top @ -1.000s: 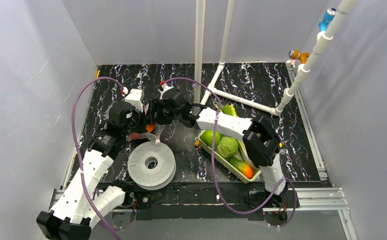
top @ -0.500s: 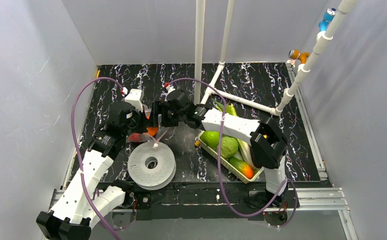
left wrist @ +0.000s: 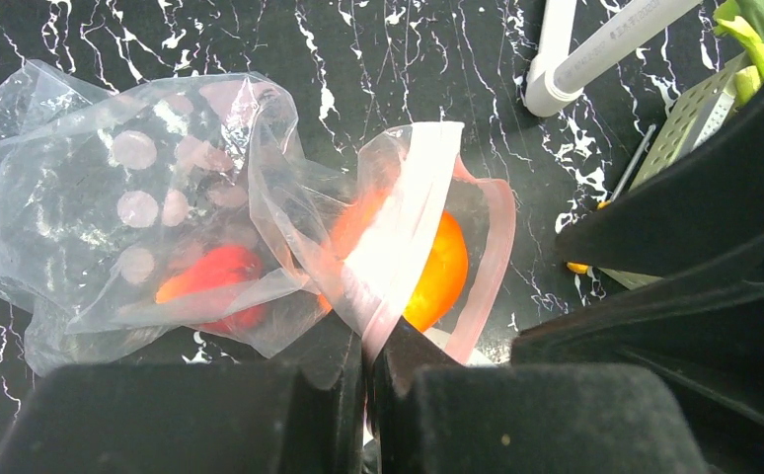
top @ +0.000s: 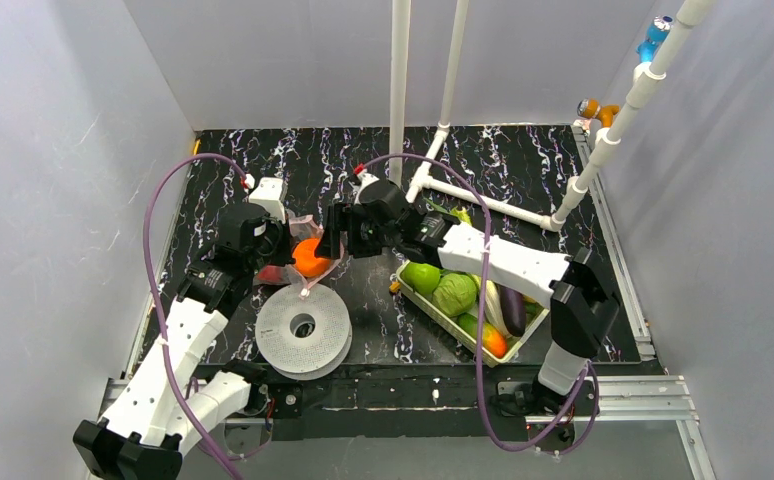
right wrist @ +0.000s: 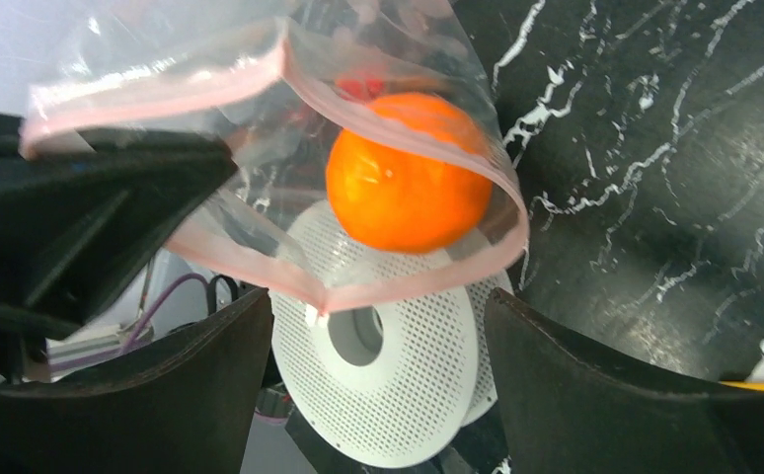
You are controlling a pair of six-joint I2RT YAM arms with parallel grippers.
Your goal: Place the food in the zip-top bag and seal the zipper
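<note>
Orange (right wrist: 403, 170) now inside bag (left wrist: 82, 197); right tool (right wrist: 376, 301) withdrawn, released; left tool (left wrist: 368, 346) grasps zipper (left wrist: 413, 197)

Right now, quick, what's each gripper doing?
Left gripper: shut on the zip-top bag, at its mouth edge.
Right gripper: open, holding nothing.

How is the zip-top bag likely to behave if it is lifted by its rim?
Probably floppy: the zip-top bag is thin and crumpled, folding where the left gripper pinches it. It would likely sag under the orange in its mouth. The round orange might roll out, since the zipper gapes open.
</note>
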